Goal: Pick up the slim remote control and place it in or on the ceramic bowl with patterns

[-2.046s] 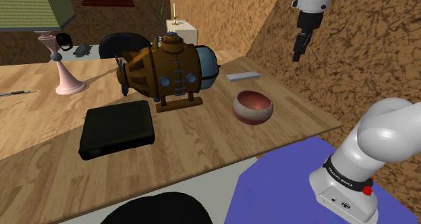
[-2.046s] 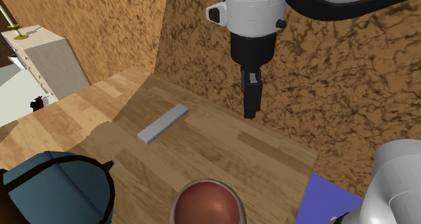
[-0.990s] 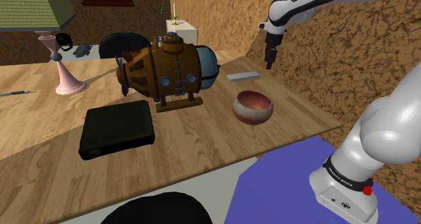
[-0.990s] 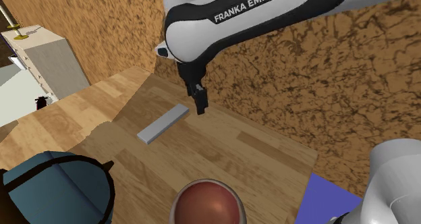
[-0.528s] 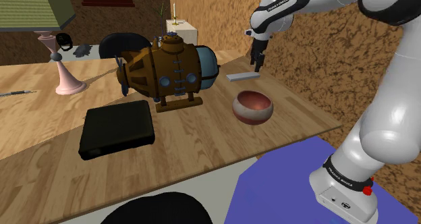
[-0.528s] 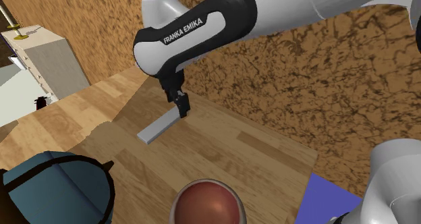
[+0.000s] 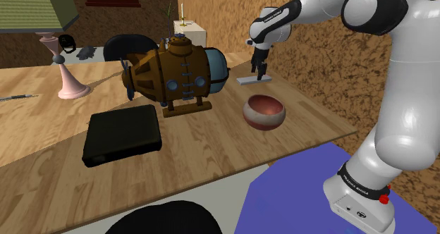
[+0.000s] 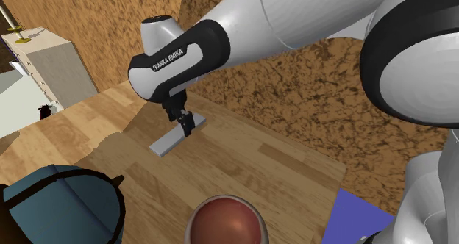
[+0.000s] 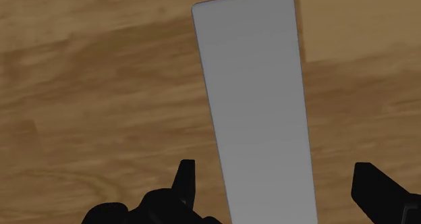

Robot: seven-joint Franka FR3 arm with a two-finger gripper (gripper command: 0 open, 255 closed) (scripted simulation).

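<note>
The slim remote (image 7: 249, 79) is a flat grey bar lying on the wooden table (image 7: 211, 141) near its far corner by the wall. My gripper (image 7: 260, 73) hangs just over the remote's end nearer the wall, pointing down. In the second exterior view the gripper (image 8: 185, 124) is low over the remote (image 8: 169, 141). The wrist view has the remote (image 9: 260, 108) running lengthwise between my open gripper (image 9: 276, 179), whose fingers (image 9: 183, 182) stand apart on either side without touching it. The reddish bowl (image 7: 264, 111) sits nearer the table's front edge, also seen as the bowl (image 8: 224, 222).
A brown and blue submarine model (image 7: 176, 70) stands to the shoulder view's left of the remote. A black box (image 7: 121, 132) and a pink lamp base (image 7: 70, 84) lie further left. A brown textured wall (image 7: 338, 63) runs close along the table's right side.
The arm has swung down and toward the shoulder view's left, from high beside the wall to just above the remote. The fingers stayed apart and the remote has not moved.
</note>
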